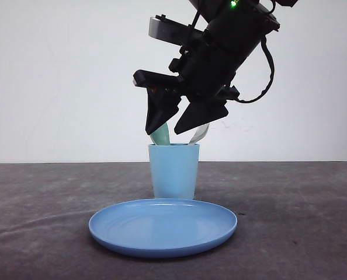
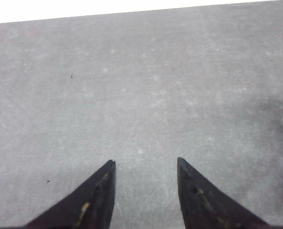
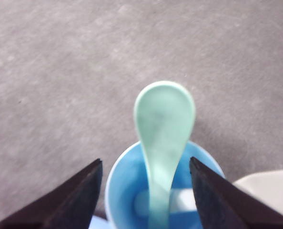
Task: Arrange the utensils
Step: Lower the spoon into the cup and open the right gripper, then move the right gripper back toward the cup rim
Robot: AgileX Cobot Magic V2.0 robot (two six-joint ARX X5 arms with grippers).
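Counted items: one spoon (image 1: 160,136), one fork (image 1: 200,133), one cup (image 1: 173,171), one plate (image 1: 163,226), two end effectors.

The mint-green spoon is standing in the light blue cup, its oval bowl pointing upward and leaning over the rim. In the right wrist view the spoon (image 3: 163,138) is rising out of the cup (image 3: 120,179) with its handle running down into the interior. The white fork is also sitting in the cup; in the front view only a pale strip is showing above the rim, just beside the spoon, and in the right wrist view the fork (image 3: 270,188) is being cut off by the frame edge, so the tines are hard to make out.

The right end effector (image 1: 174,122) is hanging directly above the cup with its two fingers spread apart and nothing between them; in the right wrist view the right end effector (image 3: 146,168) is straddling the spoon without touching it. The lower parts of both utensils are being hidden by the cup wall.

The left end effector (image 2: 145,163) is hovering over bare grey worktop (image 2: 132,86), fingers parted and gripping nothing.

The round blue plate is lying on the worktop in front of the cup, near it, carrying nothing.
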